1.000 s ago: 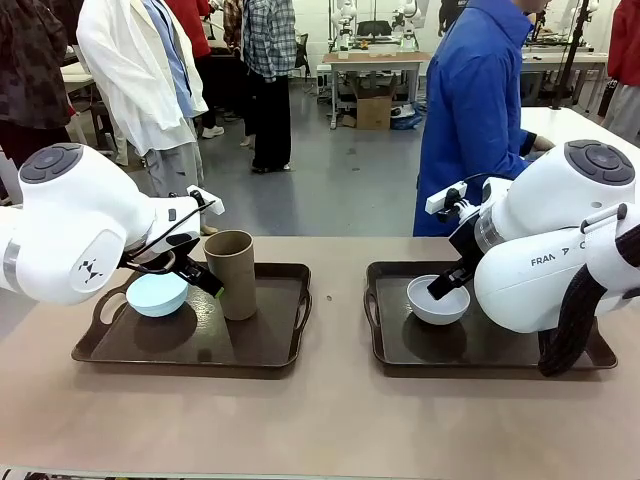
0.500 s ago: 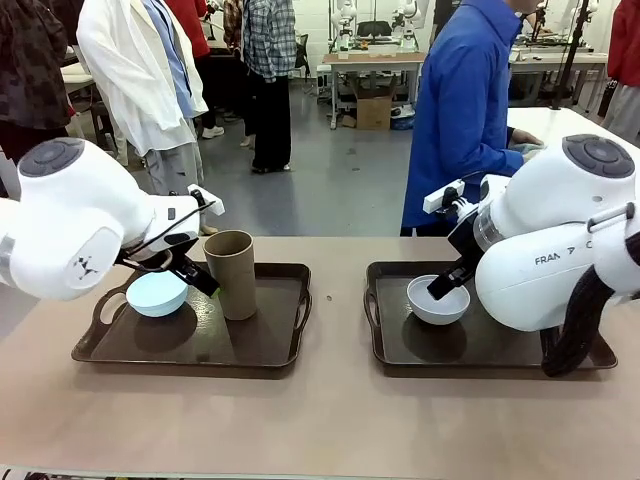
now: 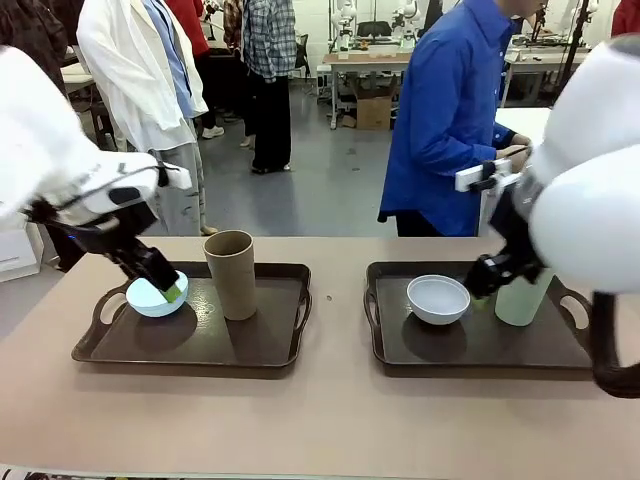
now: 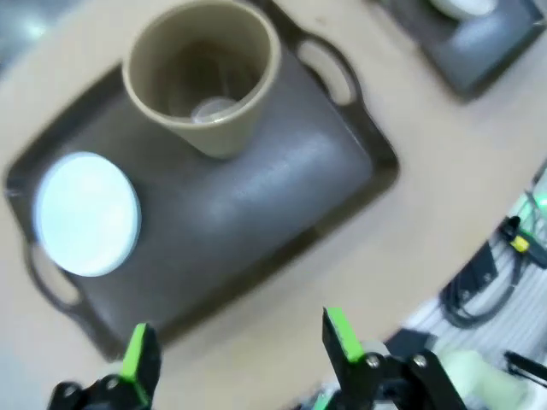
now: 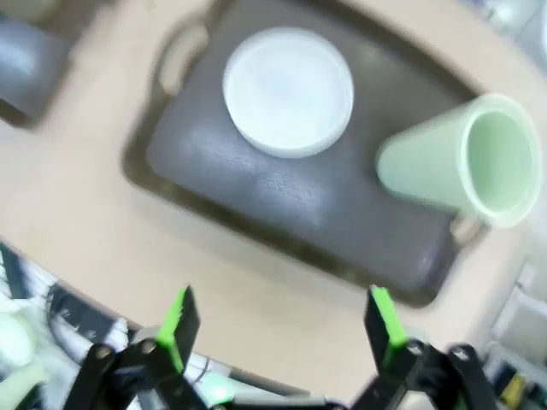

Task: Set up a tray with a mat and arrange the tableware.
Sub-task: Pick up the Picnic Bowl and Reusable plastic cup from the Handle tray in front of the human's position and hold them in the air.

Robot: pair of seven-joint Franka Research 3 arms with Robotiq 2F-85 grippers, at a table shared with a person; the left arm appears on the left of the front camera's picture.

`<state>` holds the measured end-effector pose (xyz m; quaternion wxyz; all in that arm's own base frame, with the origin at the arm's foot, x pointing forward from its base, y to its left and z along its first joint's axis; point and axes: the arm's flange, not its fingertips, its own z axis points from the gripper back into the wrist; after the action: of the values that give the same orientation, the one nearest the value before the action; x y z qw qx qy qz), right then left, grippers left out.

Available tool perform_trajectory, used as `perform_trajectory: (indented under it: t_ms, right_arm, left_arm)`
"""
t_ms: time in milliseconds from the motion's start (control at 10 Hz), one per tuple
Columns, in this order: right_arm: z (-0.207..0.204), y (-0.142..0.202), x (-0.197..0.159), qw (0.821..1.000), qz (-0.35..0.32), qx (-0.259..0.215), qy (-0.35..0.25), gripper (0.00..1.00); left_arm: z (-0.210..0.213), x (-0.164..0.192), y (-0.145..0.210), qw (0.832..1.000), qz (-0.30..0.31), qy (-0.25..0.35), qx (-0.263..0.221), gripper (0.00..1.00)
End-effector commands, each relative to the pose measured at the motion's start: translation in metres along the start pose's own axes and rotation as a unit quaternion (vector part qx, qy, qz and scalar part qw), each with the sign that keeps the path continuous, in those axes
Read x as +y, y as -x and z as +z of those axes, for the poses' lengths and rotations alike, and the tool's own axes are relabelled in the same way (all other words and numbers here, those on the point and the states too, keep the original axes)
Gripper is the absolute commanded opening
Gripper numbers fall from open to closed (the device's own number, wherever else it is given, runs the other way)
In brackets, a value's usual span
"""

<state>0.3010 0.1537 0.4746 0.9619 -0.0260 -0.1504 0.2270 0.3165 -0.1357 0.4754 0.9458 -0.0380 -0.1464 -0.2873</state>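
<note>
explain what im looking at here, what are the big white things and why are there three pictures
The big white shapes are a robot's left arm and right arm, each ending in a black two-finger gripper with green pads. The wide picture comes from a fixed camera between the arms, looking across the table at a person in a blue coat. The other two come from cameras on the wrists, looking down past each gripper's own fingers: the left gripper and the right gripper. On the table lie two dark trays. The left tray carries a light blue bowl and a brown cup; the right tray carries a whitish bowl and a pale green cup. Both grippers are open and hold nothing.
</note>
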Motion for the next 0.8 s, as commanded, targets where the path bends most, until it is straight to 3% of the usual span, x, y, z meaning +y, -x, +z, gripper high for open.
perform_trajectory:
  t_ms: [0, 100, 200, 300, 600, 700]
  right_arm:
    - [0.019, 0.054, -0.033, 0.997, -0.07, 0.006, -0.016, 1.0]
    - [0.017, 0.059, -0.051, 0.996, -0.084, 0.002, -0.019, 1.0]
    - [0.009, 0.052, -0.059, 0.996, -0.09, 0.011, 0.02, 1.0]
    - [0.036, 0.03, -0.034, 0.998, -0.06, 0.013, -0.007, 1.0]
    - [0.04, 0.035, -0.05, 0.997, -0.076, 0.013, 0.003, 1.0]
    - [0.031, 0.026, -0.061, 0.995, -0.082, 0.037, -0.053, 1.0]
  left_arm:
    - [0.017, -0.001, 0.046, 0.996, 0.072, 0.055, -0.02, 1.0]
    - [0.018, 0.011, 0.039, 0.993, 0.093, 0.067, -0.026, 1.0]
    - [0.02, 0.0, 0.013, 0.999, 0.025, 0.032, -0.001, 1.0]
    - [0.02, 0.0, 0.013, 0.999, 0.025, 0.032, -0.001, 1.0]
    - [0.026, -0.002, 0.017, 0.998, 0.036, 0.047, -0.001, 1.0]
    - [0.022, 0.011, 0.012, 0.996, 0.055, 0.074, -0.007, 1.0]
